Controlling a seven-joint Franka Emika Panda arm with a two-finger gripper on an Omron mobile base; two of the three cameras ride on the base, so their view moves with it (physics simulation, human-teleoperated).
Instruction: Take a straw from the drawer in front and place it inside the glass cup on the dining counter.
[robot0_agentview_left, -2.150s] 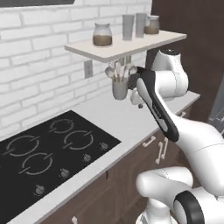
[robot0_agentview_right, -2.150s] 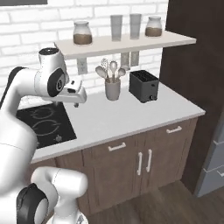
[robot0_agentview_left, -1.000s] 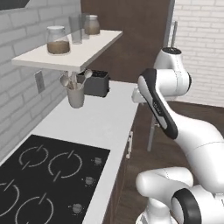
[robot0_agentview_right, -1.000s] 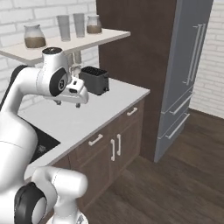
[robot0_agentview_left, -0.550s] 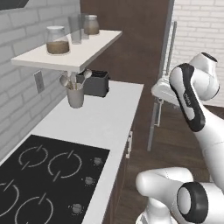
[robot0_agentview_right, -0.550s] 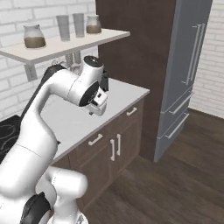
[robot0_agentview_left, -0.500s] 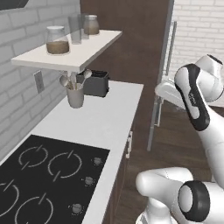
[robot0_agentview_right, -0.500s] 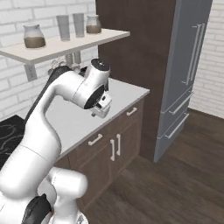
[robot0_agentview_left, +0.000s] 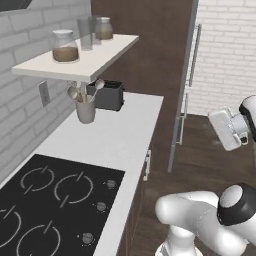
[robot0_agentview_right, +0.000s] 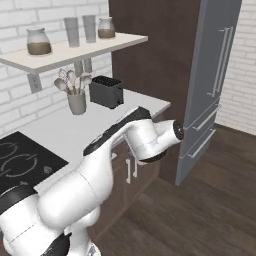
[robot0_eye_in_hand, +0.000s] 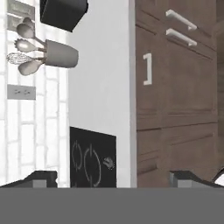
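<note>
White counter (robot0_agentview_left: 117, 137) ends at a straight edge above brown cabinet fronts (robot0_eye_in_hand: 175, 109); wooden floor (robot0_agentview_right: 200, 210) beside lies open. Gripper (robot0_eye_in_hand: 113, 178) fingers stand wide apart, holding nothing.

White brick wall (robot0_agentview_left: 30, 60), brown cabinets (robot0_eye_in_hand: 175, 109) — dark wood floor (robot0_agentview_right: 210, 200)

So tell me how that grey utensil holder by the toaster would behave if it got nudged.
The utensil holder looks top-heavy: spoons and a whisk stick out well above its rim, so it may tip rather than slide. It stands upright on the smooth white counter, so a low push would probably just slide it. The loose utensils would likely rattle.
</note>
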